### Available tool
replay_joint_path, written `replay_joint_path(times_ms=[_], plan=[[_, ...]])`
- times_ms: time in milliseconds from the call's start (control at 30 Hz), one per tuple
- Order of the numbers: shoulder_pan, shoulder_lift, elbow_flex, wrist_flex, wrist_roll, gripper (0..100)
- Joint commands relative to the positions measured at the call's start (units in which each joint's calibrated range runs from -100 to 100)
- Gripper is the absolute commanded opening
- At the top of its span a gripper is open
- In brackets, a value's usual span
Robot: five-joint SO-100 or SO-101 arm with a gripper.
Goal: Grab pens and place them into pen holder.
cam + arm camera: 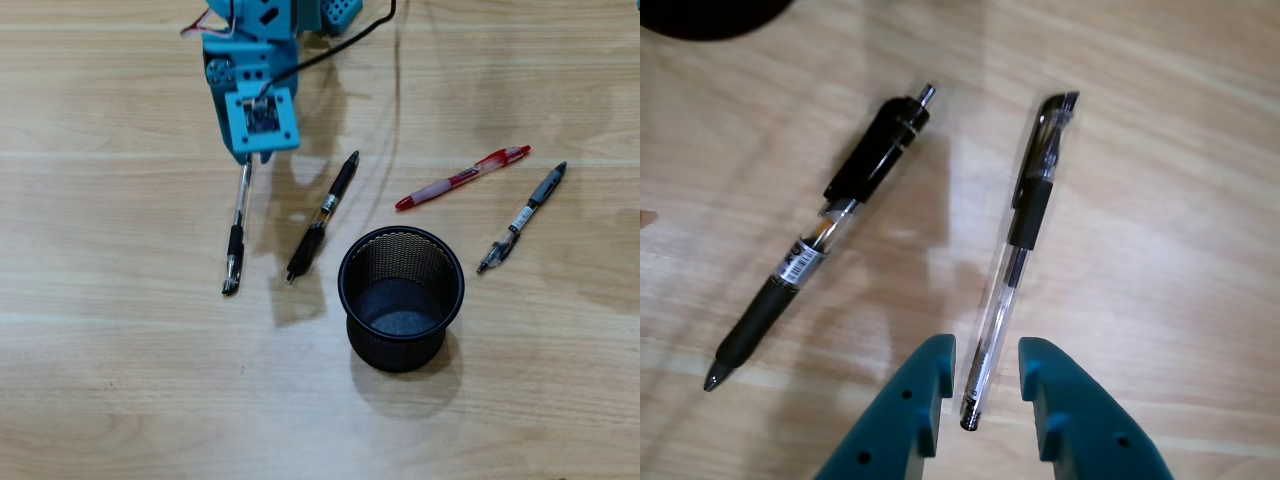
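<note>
Jaws parted, I see gripper straddling clear-and-black pen's back end | black pen beside it | pen holder mid-table, empty

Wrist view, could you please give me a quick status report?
Gripper open, fingers straddling the clear-and-black pen's back end, not closed. Black pen lies alongside. Pen holder empty. Nothing in the way.

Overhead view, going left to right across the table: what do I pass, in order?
Clear-and-black pen with the gripper over its upper end → black pen → pen holder → red pen → grey pen.
</note>
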Motion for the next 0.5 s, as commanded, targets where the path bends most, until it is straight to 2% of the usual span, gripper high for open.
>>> replay_joint_path(times_ms=[0, 133, 233, 467], plan=[[2.21, 9.56, -11.09, 7.45, -1.0, 9], [3.03, 17.04, -19.47, 14.94, -3.13, 14], [2.94, 21.49, -24.7, 15.8, -3.13, 19], [3.12, 29.05, -31.01, 15.2, -3.18, 20]])
